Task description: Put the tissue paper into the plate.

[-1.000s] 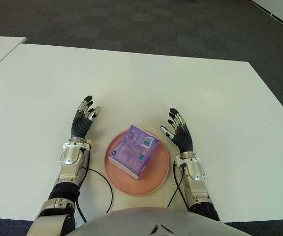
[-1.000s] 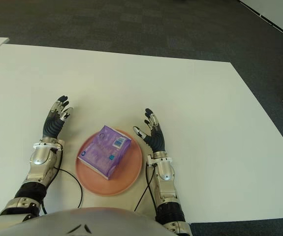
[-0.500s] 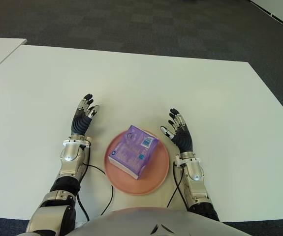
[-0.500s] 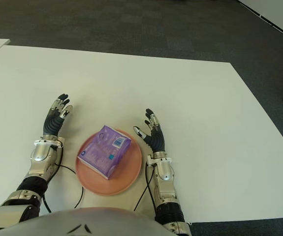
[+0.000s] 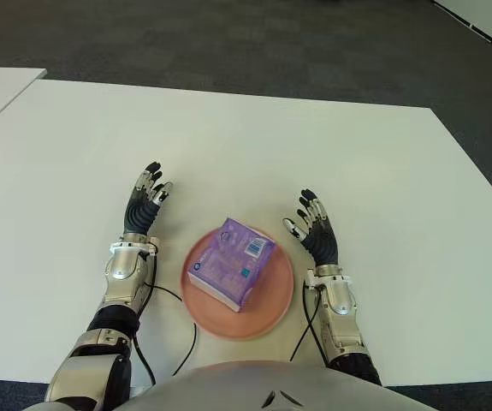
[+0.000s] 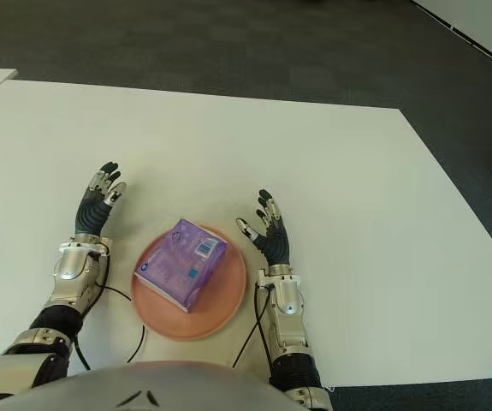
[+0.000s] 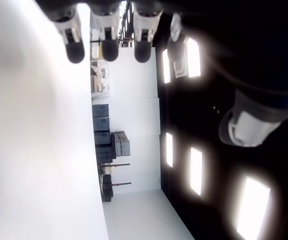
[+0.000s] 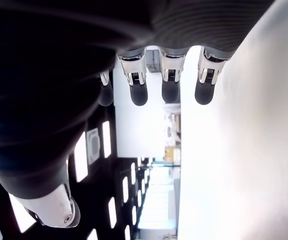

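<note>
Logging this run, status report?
Left robot hand and right robot hand open, empty, flanking plate. Tissue pack in plate. Nothing obstructing.

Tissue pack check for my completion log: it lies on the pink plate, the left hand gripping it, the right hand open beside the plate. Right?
Not quite. The left hand grips nothing; the left eye view shows it open, apart from the plate. The tissue pack lies on it, right hand open beside.
</note>
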`<state>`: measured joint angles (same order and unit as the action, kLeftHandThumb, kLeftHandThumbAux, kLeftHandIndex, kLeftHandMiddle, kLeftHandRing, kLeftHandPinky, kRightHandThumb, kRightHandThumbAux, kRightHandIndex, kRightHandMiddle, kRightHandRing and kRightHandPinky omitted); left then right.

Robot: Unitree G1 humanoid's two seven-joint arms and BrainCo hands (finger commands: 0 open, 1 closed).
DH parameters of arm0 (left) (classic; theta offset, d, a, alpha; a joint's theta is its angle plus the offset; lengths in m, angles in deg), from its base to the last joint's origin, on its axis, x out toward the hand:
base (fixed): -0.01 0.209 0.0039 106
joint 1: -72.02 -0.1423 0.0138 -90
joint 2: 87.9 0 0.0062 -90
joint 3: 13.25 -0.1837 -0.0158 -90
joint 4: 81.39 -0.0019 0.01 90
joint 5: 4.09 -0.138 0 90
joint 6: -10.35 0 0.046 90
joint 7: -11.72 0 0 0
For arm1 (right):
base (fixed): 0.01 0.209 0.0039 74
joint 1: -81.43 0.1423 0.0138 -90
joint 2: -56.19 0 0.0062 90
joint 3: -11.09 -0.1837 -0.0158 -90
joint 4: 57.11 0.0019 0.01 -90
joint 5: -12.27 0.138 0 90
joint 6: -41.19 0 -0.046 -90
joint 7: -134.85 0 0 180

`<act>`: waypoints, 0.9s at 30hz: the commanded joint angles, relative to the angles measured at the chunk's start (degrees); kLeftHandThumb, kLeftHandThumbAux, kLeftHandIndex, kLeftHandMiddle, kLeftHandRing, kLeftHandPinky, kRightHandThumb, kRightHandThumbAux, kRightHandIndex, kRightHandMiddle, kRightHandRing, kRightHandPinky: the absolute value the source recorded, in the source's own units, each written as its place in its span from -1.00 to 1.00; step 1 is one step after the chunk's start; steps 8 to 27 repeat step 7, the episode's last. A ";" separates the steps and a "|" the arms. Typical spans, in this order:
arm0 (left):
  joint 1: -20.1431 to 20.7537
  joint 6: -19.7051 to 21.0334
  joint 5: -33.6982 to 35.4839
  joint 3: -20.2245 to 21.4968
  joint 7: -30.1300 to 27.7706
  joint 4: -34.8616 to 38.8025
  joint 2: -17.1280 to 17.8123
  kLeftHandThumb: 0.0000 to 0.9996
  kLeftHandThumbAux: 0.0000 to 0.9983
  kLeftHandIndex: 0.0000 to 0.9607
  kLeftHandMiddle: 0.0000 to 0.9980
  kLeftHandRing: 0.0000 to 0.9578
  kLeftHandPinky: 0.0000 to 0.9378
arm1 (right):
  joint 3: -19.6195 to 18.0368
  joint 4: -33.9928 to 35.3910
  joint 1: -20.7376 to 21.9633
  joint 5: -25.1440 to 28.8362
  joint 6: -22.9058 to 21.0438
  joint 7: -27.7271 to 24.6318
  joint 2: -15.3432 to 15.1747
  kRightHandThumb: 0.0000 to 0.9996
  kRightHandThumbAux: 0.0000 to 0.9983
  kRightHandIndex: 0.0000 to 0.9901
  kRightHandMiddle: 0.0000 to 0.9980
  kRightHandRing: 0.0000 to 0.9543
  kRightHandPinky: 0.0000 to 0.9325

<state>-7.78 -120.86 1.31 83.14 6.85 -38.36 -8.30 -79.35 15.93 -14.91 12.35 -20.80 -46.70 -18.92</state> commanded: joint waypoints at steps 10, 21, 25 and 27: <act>-8.57 0.61 -2.96 -1.20 1.17 -7.13 -0.94 -1.00 0.02 -1.00 -1.00 -1.00 -1.00 | -1.14 -3.24 -1.72 0.20 -1.47 0.68 0.13 -1.00 0.46 -1.00 -1.00 -1.00 -0.99; -8.57 0.61 -2.96 -1.20 1.17 -7.13 -0.94 -1.00 0.02 -1.00 -1.00 -1.00 -1.00 | -1.14 -3.24 -1.72 0.20 -1.47 0.68 0.13 -1.00 0.46 -1.00 -1.00 -1.00 -0.99; -8.57 0.61 -2.96 -1.20 1.17 -7.13 -0.94 -1.00 0.02 -1.00 -1.00 -1.00 -1.00 | -1.14 -3.24 -1.72 0.20 -1.47 0.68 0.13 -1.00 0.46 -1.00 -1.00 -1.00 -0.99; -8.57 0.61 -2.96 -1.20 1.17 -7.13 -0.94 -1.00 0.02 -1.00 -1.00 -1.00 -1.00 | -1.14 -3.24 -1.72 0.20 -1.47 0.68 0.13 -1.00 0.46 -1.00 -1.00 -1.00 -0.99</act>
